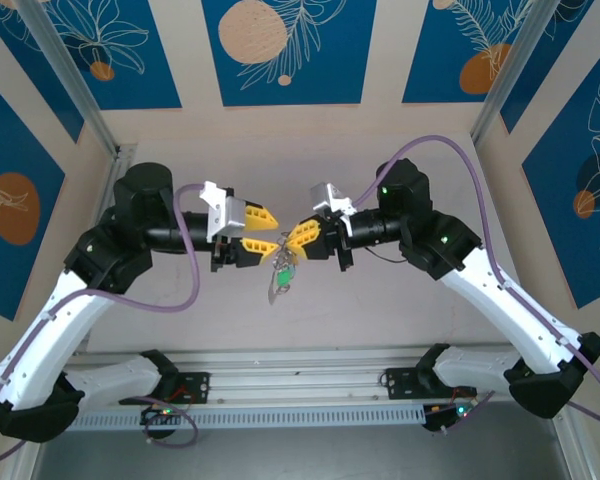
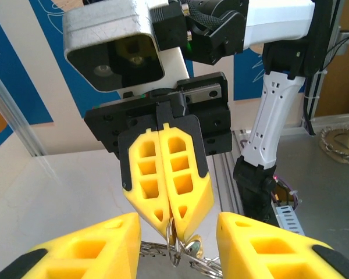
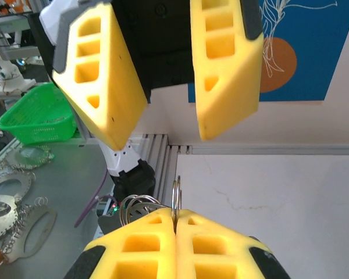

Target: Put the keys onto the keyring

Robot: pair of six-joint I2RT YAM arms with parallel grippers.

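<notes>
You see the right gripper (image 3: 175, 218) clamped shut on the keyring (image 3: 176, 195); the left gripper (image 3: 160, 139) stands part-open, flanking it.

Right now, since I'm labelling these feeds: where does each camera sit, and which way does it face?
Top view: fixed above and behind, looking down at the table; left arm and right arm show, left gripper open, right gripper shut on the keyring.
Left wrist: on the left arm, facing the right gripper; own yellow fingers at bottom.
Right wrist: on the right arm, facing the left gripper; own shut fingers at bottom.
Both wrist views share the keyring.
</notes>
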